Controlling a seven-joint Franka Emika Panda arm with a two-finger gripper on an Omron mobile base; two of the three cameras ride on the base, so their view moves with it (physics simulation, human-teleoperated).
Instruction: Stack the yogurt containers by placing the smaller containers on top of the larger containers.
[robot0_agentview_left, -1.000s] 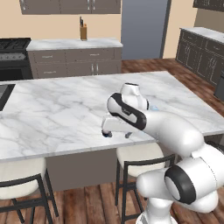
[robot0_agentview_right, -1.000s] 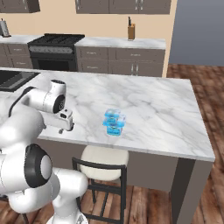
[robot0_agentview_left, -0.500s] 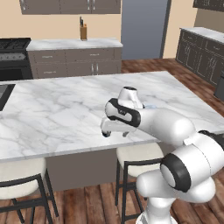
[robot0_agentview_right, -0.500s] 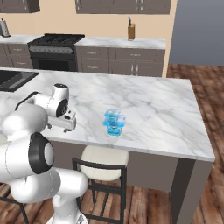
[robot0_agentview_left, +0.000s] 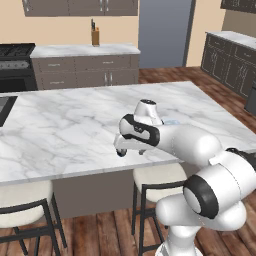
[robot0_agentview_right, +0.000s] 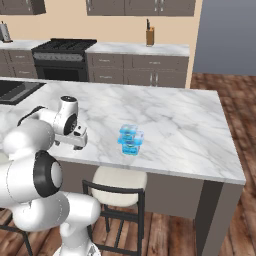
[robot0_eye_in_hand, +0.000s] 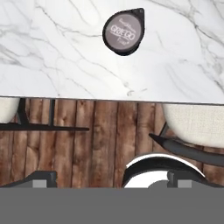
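Note:
In the hand view the smaller container (robot0_eye_in_hand: 124, 31), a round dark cup with a printed grey lid, stands on the white marble island just inside its near edge. My gripper (robot0_eye_in_hand: 113, 179) points straight down with its dark fingertips (robot0_eye_in_hand: 41, 178) wide apart and nothing between them; it is open, offset from the cup toward the counter's edge. The larger container (robot0_agentview_right: 131, 139), a translucent light-blue tub, stands on the island to the right of my gripper (robot0_agentview_right: 75, 142), apart from it. In the left base view my gripper (robot0_agentview_left: 126, 148) hangs low over the island's near edge.
Cushioned stools (robot0_agentview_left: 157, 175) (robot0_agentview_right: 120, 180) stand under the island's near side, over wooden floor. A sink (robot0_agentview_right: 15, 90) is set into the island's far left. A stove and a knife block (robot0_agentview_right: 149, 36) are on the back counter.
The hand has shifted only slightly at the island's near edge, while the arm's upper links have swung round. The jaws stay wide apart.

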